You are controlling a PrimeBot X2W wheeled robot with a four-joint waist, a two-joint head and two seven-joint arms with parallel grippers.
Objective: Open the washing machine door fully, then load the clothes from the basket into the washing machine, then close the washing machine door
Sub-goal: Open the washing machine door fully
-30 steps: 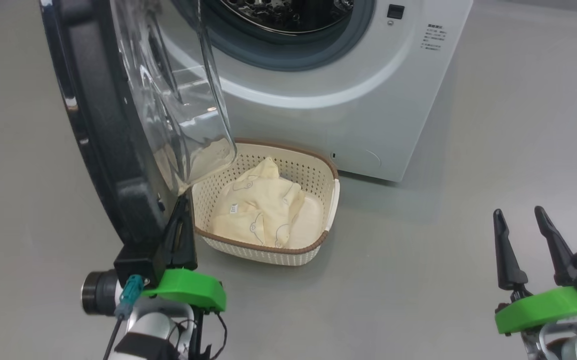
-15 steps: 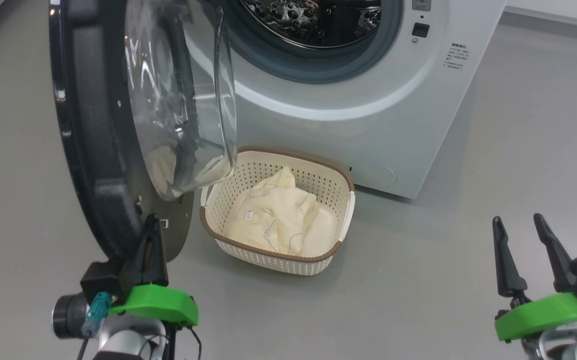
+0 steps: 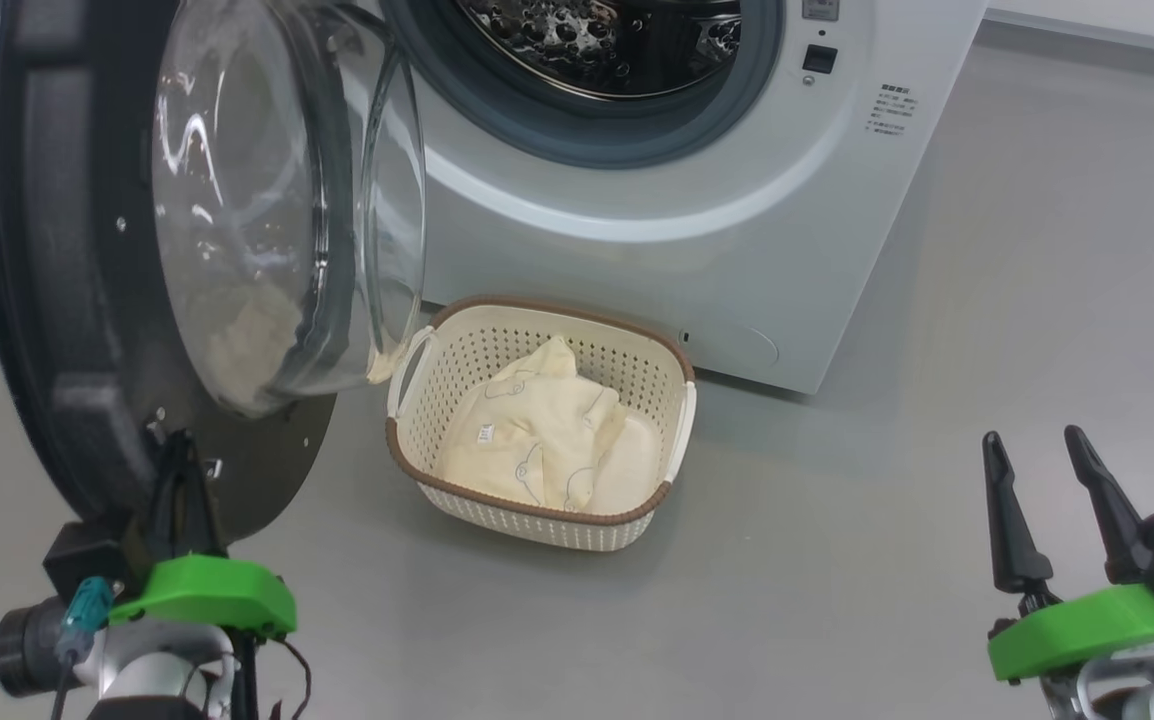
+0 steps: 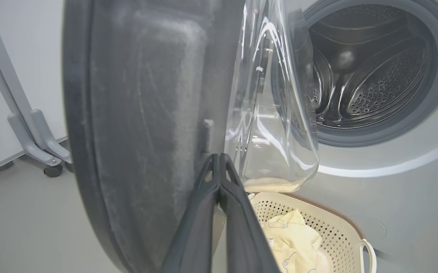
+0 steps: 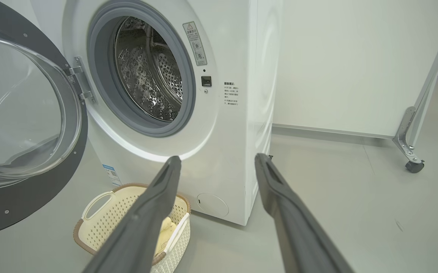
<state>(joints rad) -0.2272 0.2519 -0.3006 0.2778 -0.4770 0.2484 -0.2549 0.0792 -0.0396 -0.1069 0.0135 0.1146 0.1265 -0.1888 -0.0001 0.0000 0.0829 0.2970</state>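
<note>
washing machine door (image 3: 37, 300) stands open, lower rim at left end effector (image 3: 177, 450) tips | its jaws pressed together | right end effector (image 3: 1032, 437) spread wide, empty | clothes (image 3: 537, 430) in basket (image 3: 557, 307) between both end effectors

The washing machine (image 3: 697, 250) is seen in white, its opening ringed by a grey gasket (image 3: 577, 150) and backed by a perforated steel-coloured drum (image 3: 587, 40), while the washing machine door (image 3: 47, 300) is framed in glossy black around clear glass. The basket (image 3: 537, 530), in cream dotted with rows of small holes, is edged by a brown woven-look rim (image 3: 557, 305) and fitted with white handles (image 3: 684, 440). The clothes (image 3: 537, 440) are shown in pale cream-yellow printed with thin grey outline drawings, against a plain grey floor (image 3: 837, 560).
</note>
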